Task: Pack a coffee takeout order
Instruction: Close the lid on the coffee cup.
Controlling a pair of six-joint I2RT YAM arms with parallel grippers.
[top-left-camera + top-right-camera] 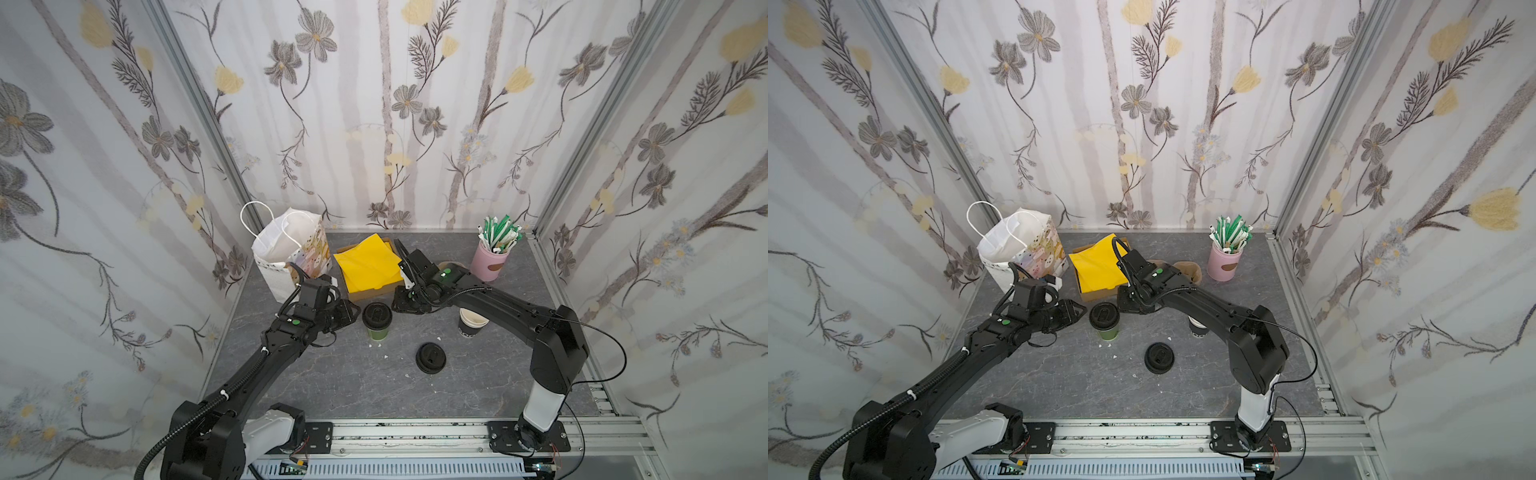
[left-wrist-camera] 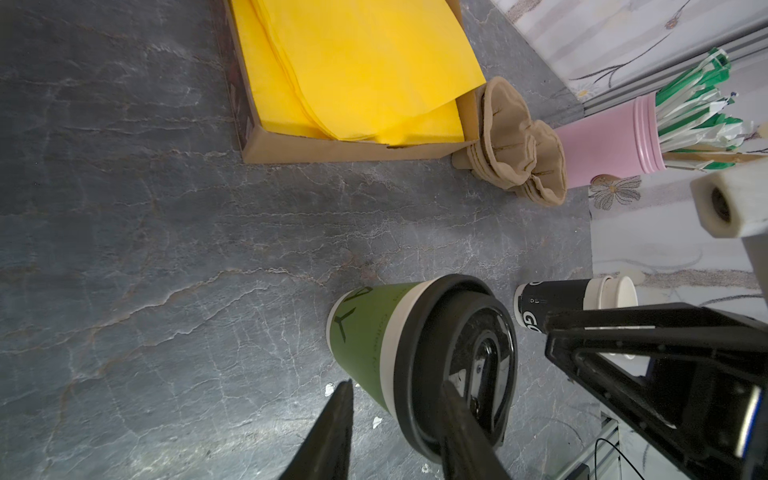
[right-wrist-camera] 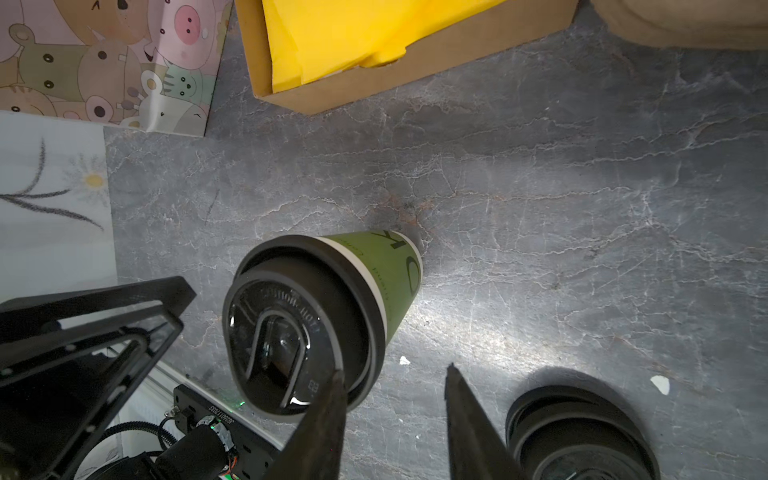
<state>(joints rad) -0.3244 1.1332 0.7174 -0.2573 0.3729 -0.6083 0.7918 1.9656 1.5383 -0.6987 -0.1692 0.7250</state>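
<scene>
We see the green paper cup (image 1: 377, 331), its black lid (image 1: 377, 315) on, standing upright on the grey table (image 1: 332, 374) between the 2 grippers. The left gripper (image 2: 397, 383) and right gripper (image 3: 395, 371) sit just beside it, jaws apart and holding nothing. The yellow napkins (image 1: 368, 266) lie in the cardboard tray (image 1: 370, 293) behind the cup, beside the paper bag (image 1: 282, 249).

1. In both top views, the whole table (image 1: 353, 386) is overlooked from high at 6 o'clock, faced toward 12.
2. The green cup (image 2: 365, 336) is viewed closely by both wrist cameras, from 9 and 3 o'clock, and is shared by all views.
</scene>
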